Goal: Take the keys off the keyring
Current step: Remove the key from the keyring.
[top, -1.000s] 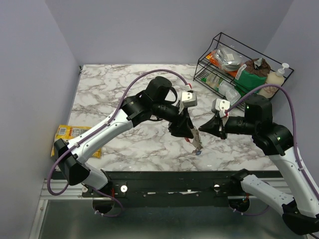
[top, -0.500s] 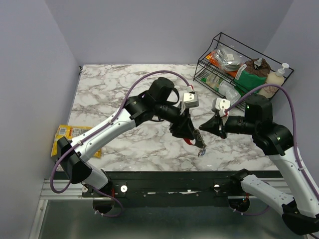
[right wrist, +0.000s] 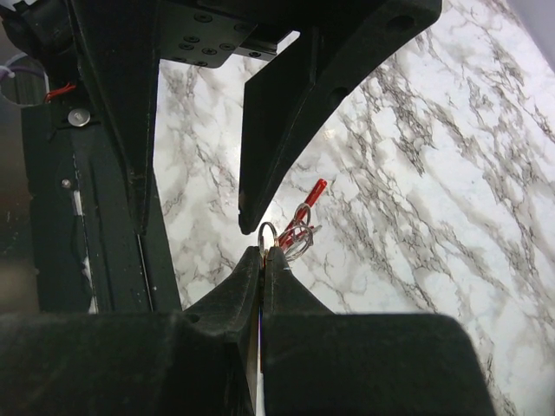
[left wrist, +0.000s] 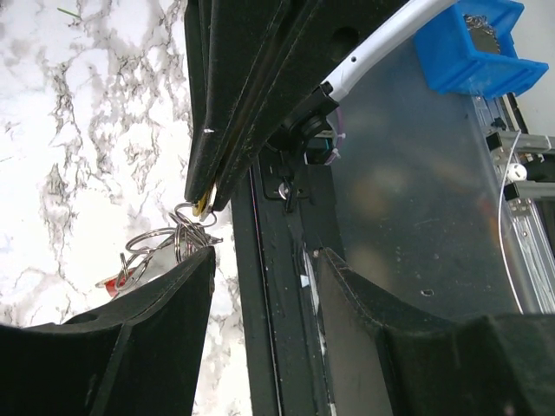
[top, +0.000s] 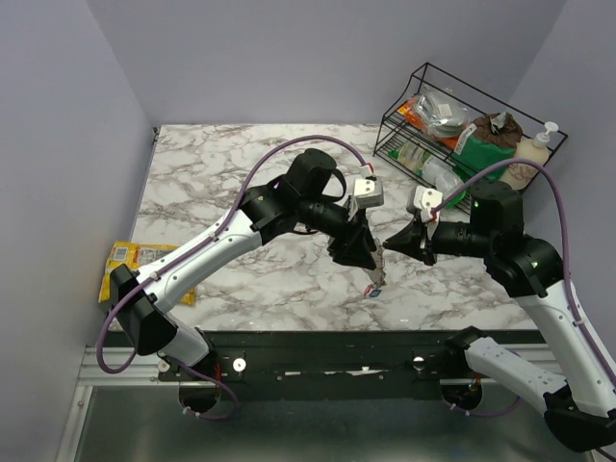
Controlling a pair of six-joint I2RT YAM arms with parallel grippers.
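Centre frame, your right end effector [right wrist: 263, 252] pinches the keyring [right wrist: 290, 234] tight — your left end effector [left wrist: 264, 256] stands spread beside it.

The table [top: 212, 173] has a smooth, polished-looking top, white marble pattern with grey veins. The left arm [top: 207, 245] and right arm [top: 568, 327] wear glossy white plastic shells over matt black joints. The fingers of the left gripper [left wrist: 264, 260] and right gripper [right wrist: 263, 256] are matt black plastic, faintly grainy along the edges. The keyring [right wrist: 293, 232] is thin bare metal, bright where it catches light; its red part [right wrist: 314, 192] looks glossy. A sliver of yellow key [left wrist: 202, 204] looks like plastic. At two o'clock the rack [top: 402, 115] is thin black wire; at nine o'clock the packet [top: 130, 255] is shiny yellow wrap
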